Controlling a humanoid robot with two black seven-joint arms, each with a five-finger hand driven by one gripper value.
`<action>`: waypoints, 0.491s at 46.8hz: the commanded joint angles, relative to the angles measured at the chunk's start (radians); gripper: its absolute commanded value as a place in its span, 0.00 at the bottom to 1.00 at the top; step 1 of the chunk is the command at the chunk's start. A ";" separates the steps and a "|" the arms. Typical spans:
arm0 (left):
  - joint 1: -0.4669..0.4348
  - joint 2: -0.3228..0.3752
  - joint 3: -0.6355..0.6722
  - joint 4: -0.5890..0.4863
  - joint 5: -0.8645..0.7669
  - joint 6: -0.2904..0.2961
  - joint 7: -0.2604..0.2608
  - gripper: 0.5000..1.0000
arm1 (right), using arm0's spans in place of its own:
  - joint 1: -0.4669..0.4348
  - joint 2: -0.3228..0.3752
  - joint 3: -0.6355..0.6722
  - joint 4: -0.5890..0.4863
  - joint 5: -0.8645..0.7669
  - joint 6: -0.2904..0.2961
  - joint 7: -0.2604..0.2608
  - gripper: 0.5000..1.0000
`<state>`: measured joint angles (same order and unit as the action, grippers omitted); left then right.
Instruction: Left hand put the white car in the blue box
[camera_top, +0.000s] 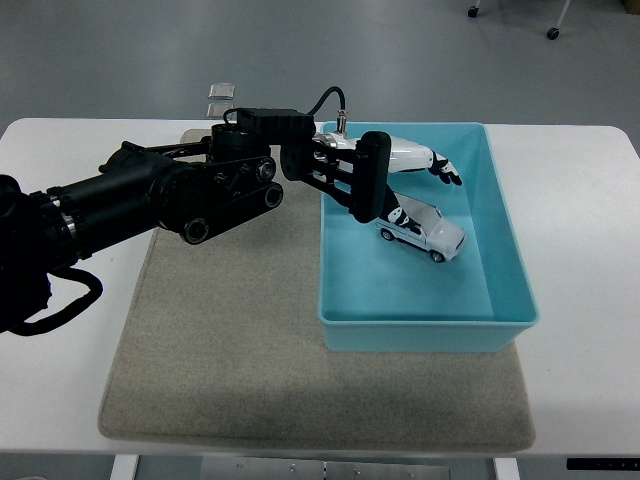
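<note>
The white toy car (424, 232) lies on the floor of the blue box (505, 240), slightly angled, in the box's middle. My left hand (405, 170) hovers over the box's back left part, just above and left of the car. Its white fingers (430, 160) are stretched out and apart from the car, holding nothing. The black left arm (150, 200) reaches in from the left edge over the mat. The right arm is out of view.
The blue box stands on the right part of a grey felt mat (230, 330) on the white table (585, 250). Two small pale squares (219, 98) lie on the floor beyond the table's far edge.
</note>
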<state>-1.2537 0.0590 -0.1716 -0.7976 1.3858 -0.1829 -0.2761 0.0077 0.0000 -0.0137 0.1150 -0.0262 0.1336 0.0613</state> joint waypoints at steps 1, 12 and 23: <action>-0.006 -0.001 0.000 0.000 -0.005 -0.003 0.000 1.00 | 0.000 0.000 0.001 0.000 0.000 0.000 0.000 0.87; -0.013 0.021 -0.009 0.005 -0.171 -0.001 0.000 1.00 | 0.000 0.000 0.000 0.000 -0.001 0.000 0.000 0.87; -0.049 0.114 -0.017 0.011 -0.562 -0.013 0.001 1.00 | 0.000 0.000 0.000 0.000 0.000 0.000 0.000 0.87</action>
<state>-1.3043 0.1431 -0.1842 -0.7877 0.9417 -0.1919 -0.2747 0.0077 0.0000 -0.0138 0.1150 -0.0262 0.1335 0.0614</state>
